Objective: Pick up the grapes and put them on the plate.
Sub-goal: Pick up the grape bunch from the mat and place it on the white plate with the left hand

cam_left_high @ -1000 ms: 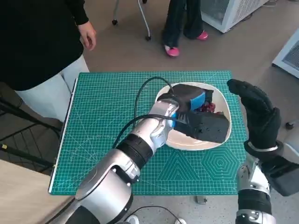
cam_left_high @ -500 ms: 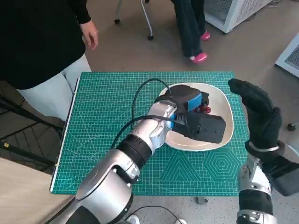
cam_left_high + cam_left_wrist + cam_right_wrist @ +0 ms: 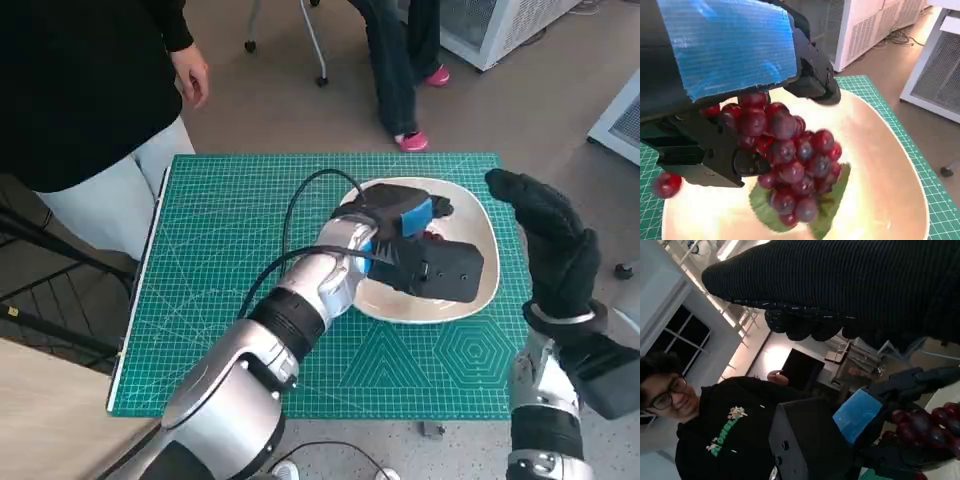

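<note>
Red grapes [image 3: 790,165] hang gripped in the left hand's [image 3: 420,245] fingers [image 3: 810,82], over the plate [image 3: 482,290].

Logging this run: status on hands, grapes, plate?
Left hand holds grapes over the plate. Right hand open, raised beside the plate. Nothing blocking the drop.

Pale silver-grey left forearm [image 3: 320,285], smooth and rounded, banded by a black ribbed collar partway along. Black cable [image 3: 296,215] looping up from the forearm toward the wrist. Left hand [image 3: 420,245] black and boxy, blue tape [image 3: 727,42] with a fine ridged sheen across its back; black fingers [image 3: 812,75] blunt and hard-edged, a round screw recess in one panel. Right hand [image 3: 555,250] in a black knitted glove, ribbed weave plain in the right wrist view, above a pale silver wrist with a dark band.
</note>
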Robot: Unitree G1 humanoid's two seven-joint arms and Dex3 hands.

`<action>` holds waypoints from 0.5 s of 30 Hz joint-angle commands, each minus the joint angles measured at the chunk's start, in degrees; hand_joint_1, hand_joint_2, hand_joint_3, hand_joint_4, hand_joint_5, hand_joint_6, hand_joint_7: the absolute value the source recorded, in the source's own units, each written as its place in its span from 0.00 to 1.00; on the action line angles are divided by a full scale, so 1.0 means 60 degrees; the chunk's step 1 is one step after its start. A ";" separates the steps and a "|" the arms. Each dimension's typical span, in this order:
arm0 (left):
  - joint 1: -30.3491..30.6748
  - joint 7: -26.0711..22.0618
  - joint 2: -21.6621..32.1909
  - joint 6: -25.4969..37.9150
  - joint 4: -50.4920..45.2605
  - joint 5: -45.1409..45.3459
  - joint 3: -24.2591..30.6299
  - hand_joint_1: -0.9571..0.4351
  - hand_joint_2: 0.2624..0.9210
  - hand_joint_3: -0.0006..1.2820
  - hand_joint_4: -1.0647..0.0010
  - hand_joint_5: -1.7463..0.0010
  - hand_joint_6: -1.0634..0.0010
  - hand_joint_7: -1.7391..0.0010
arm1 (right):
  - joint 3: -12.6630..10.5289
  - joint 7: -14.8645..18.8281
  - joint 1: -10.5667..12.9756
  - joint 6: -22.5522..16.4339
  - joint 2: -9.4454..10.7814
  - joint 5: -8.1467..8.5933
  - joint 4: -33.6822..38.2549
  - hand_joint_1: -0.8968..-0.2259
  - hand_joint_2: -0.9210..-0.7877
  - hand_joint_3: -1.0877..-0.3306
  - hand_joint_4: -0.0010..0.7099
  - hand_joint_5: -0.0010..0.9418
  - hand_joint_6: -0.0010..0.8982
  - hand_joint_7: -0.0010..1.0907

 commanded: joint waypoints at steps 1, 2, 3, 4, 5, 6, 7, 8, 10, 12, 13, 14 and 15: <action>-0.0252 0.0149 -0.0028 -0.0107 0.0033 0.0010 -0.0017 0.36 1.00 0.09 0.52 0.44 0.61 1.00 | 0.0047 -0.0079 0.0099 0.0101 0.0048 -0.0129 0.0156 0.65 0.00 0.64 0.44 0.00 0.34 0.00; -0.0229 0.0186 -0.0007 -0.0149 0.0021 -0.0001 -0.0001 0.35 1.00 0.09 0.52 0.43 0.61 1.00 | 0.0055 -0.0086 0.0095 0.0099 0.0053 -0.0132 0.0156 0.66 0.00 0.64 0.44 0.00 0.34 0.00; -0.0203 0.0236 0.0019 -0.0195 0.0006 -0.0006 0.0009 0.34 1.00 0.09 0.53 0.42 0.61 1.00 | 0.0061 -0.0093 0.0092 0.0099 0.0059 -0.0136 0.0153 0.66 0.00 0.64 0.44 0.00 0.34 0.00; -0.0175 0.0295 0.0051 -0.0245 -0.0012 -0.0006 0.0015 0.33 1.00 0.10 0.54 0.43 0.61 1.00 | 0.0067 -0.0100 0.0089 0.0099 0.0064 -0.0139 0.0148 0.66 0.00 0.64 0.44 0.00 0.34 0.00; -0.0147 0.0358 0.0087 -0.0296 -0.0034 -0.0004 0.0018 0.33 1.00 0.10 0.55 0.46 0.61 1.00 | 0.0071 -0.0105 0.0086 0.0101 0.0067 -0.0141 0.0144 0.66 0.00 0.64 0.44 0.00 0.34 0.00; -0.0114 0.0433 0.0134 -0.0360 -0.0065 -0.0004 0.0023 0.32 1.00 0.10 0.55 0.52 0.61 1.00 | 0.0076 -0.0109 0.0082 0.0106 0.0070 -0.0140 0.0141 0.66 0.00 0.64 0.44 0.00 0.34 0.00; -0.0082 0.0501 0.0181 -0.0426 -0.0095 -0.0009 0.0033 0.31 1.00 0.10 0.55 0.62 0.61 1.00 | 0.0080 -0.0113 0.0076 0.0111 0.0073 -0.0141 0.0144 0.66 0.00 0.64 0.44 0.00 0.34 0.00; -0.0053 0.0564 0.0228 -0.0494 -0.0124 -0.0019 0.0047 0.31 1.00 0.10 0.55 0.71 0.61 1.00 | 0.0084 -0.0117 0.0067 0.0116 0.0075 -0.0141 0.0150 0.66 0.00 0.64 0.44 0.00 0.34 0.00; 0.0004 0.0679 0.0320 -0.0633 -0.0170 -0.0045 0.0080 0.30 1.00 0.11 0.55 0.84 0.61 1.00 | 0.0094 -0.0126 0.0046 0.0126 0.0085 -0.0146 0.0169 0.66 0.00 0.63 0.44 0.00 0.34 0.00; 0.0069 0.0789 0.0426 -0.0787 -0.0214 -0.0086 0.0129 0.29 1.00 0.12 0.57 0.91 0.61 1.00 | 0.0107 -0.0134 0.0023 0.0139 0.0098 -0.0150 0.0184 0.66 0.00 0.63 0.44 0.00 0.34 0.00; 0.0103 0.0837 0.0486 -0.0864 -0.0238 -0.0112 0.0162 0.29 1.00 0.12 0.58 0.94 0.62 1.00 | 0.0114 -0.0139 0.0010 0.0145 0.0106 -0.0154 0.0192 0.66 0.00 0.63 0.44 0.00 0.33 0.00; 0.0135 0.0878 0.0545 -0.0937 -0.0261 -0.0139 0.0196 0.29 1.00 0.13 0.61 0.96 0.62 1.00 | 0.0123 -0.0145 -0.0003 0.0150 0.0114 -0.0158 0.0201 0.66 0.00 0.63 0.44 0.00 0.33 0.00; 0.0170 0.0914 0.0610 -0.1014 -0.0291 -0.0170 0.0237 0.29 1.00 0.13 0.63 0.97 0.63 1.00 | 0.0131 -0.0147 -0.0016 0.0154 0.0123 -0.0159 0.0212 0.66 0.00 0.63 0.44 0.00 0.33 0.00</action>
